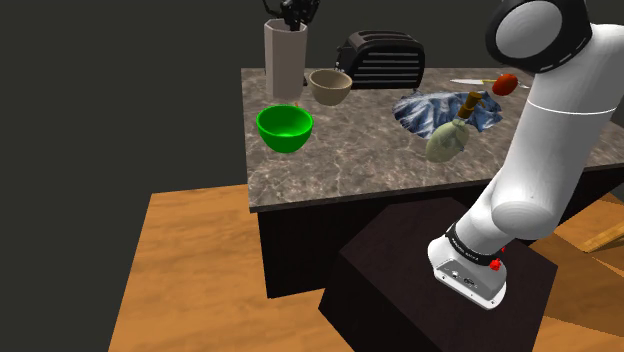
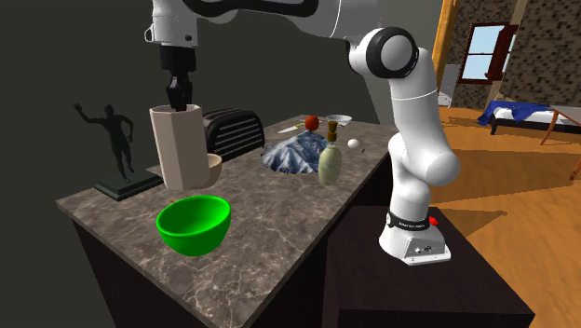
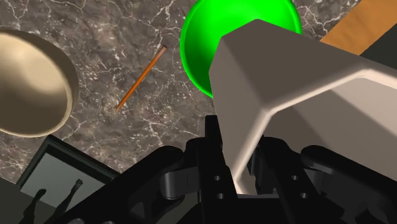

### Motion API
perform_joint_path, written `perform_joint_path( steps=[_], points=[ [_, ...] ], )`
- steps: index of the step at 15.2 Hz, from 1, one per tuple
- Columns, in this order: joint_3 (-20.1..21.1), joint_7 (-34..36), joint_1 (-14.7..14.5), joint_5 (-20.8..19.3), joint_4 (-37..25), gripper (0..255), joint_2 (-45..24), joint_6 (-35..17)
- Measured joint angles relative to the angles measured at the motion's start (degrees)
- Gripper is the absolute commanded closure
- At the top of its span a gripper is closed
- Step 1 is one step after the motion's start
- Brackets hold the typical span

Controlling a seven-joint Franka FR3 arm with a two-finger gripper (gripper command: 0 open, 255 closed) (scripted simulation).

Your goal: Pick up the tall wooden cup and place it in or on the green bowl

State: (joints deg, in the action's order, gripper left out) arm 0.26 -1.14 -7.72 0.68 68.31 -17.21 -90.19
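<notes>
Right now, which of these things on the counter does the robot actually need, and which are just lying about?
Part of the job:
gripper, clasping the rim of the tall beige cup
green bowl

Just lying about:
beige bowl
black toaster
pencil
dark figurine
bottle
blue cloth

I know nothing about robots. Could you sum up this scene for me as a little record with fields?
setting: marbled counter
arm: white, stretched over the counter
end effector: black, fingers clasping the rim wall of the tall cup
tall cup: beige, upright
green bowl: empty, close to the tall cup
also there: beige bowl, black toaster, pencil, bottle, blue cloth, dark statuette
</notes>
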Motion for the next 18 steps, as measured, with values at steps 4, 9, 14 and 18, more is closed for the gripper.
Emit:
perform_joint_path(
  steps=[4,9,14,18],
  points=[
    [0.0,-0.1,0.1,0.0,5.4,255,1.5,-3.9],
    [0.0,-0.2,0.0,0.0,11.3,255,2.8,-8.5],
    [0.0,-0.2,0.1,0.0,15.9,255,3.4,-12.5],
    [0.0,-0.3,0.1,0.1,19.1,255,3.7,-15.4]
  ],
)
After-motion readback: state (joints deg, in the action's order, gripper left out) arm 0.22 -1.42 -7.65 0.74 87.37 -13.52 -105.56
